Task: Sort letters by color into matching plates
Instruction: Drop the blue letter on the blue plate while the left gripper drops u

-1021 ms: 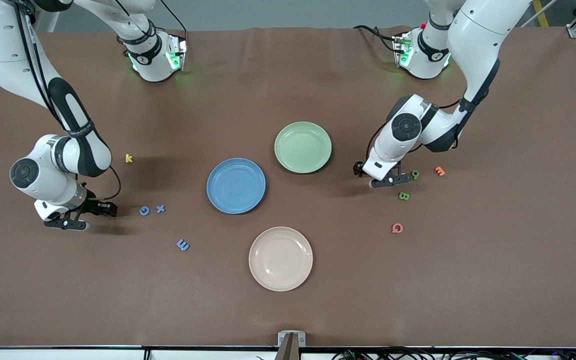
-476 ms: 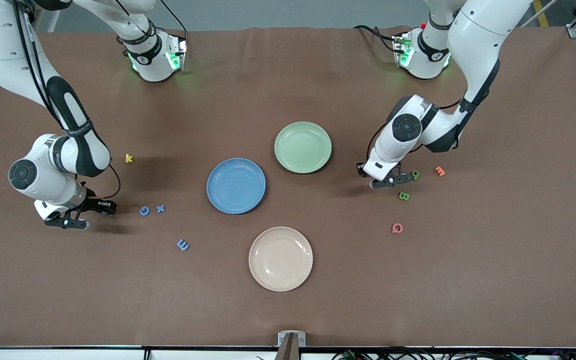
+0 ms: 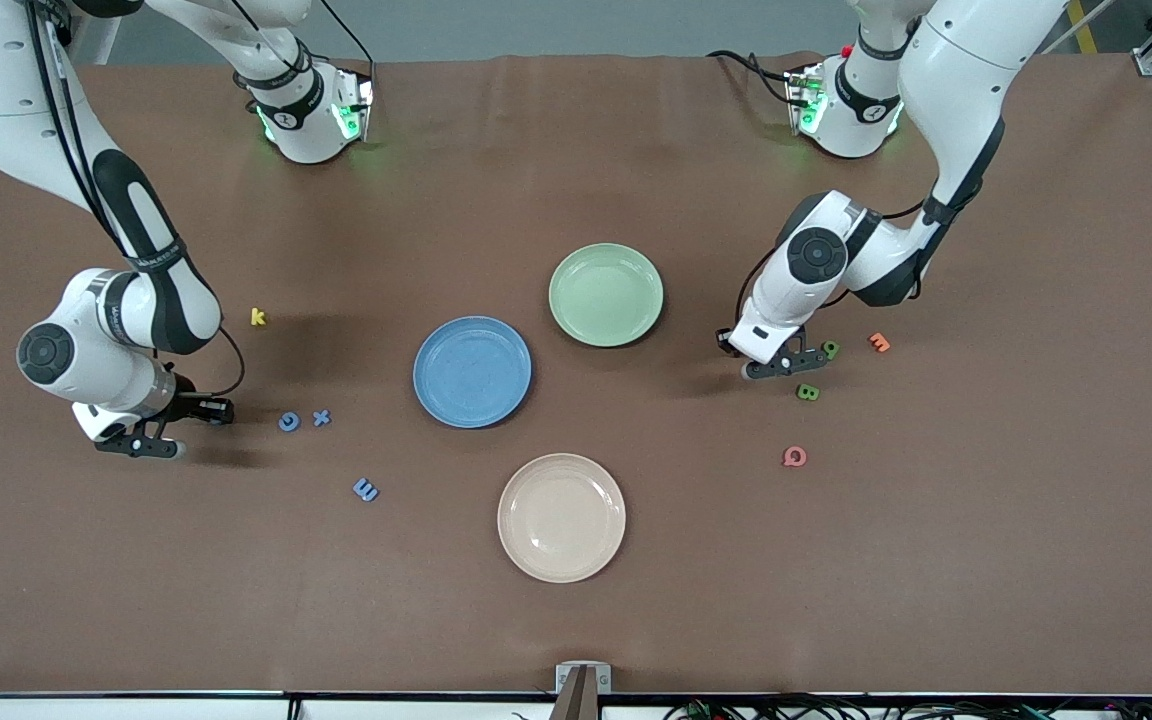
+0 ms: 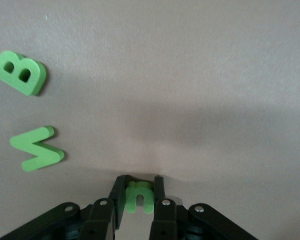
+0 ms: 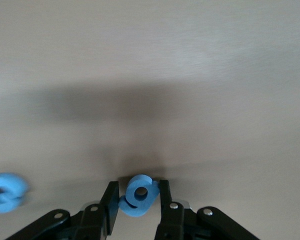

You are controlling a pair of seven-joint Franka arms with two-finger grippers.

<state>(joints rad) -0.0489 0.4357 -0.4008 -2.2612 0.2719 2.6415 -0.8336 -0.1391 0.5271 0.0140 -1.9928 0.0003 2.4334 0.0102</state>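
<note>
the left hand [image 4: 138, 200] was low at the brown cloth-covered surface [image 3: 576, 620], pinching a small green letter [image 4: 139, 196] between its fingers, with a green v shape [image 4: 36, 148] and a green b [image 4: 20, 73] lying flat just beside it on the surface. the right hand [image 5: 138, 202] was likewise low at the right arm's end of the surface, pinching a blue rounded letter [image 5: 138, 195], and another blue letter [image 5: 7, 192] lay near it. the pale green plate [image 3: 605, 294] and the blue plate [image 3: 472, 371] sat between the 2 hands, both bare, so the sorting looked barely begun. to do this step well, each hand would likely need to lift straight up before swinging toward its plate, since the pieces looked thick, light and foam-like with matte faces and soft edges, and a squeeze on such narrow strokes could let them twist or slip. the plates looked smooth, round and shallow-rimmed, so a low release over the middle should keep a light piece from bouncing out.
</note>
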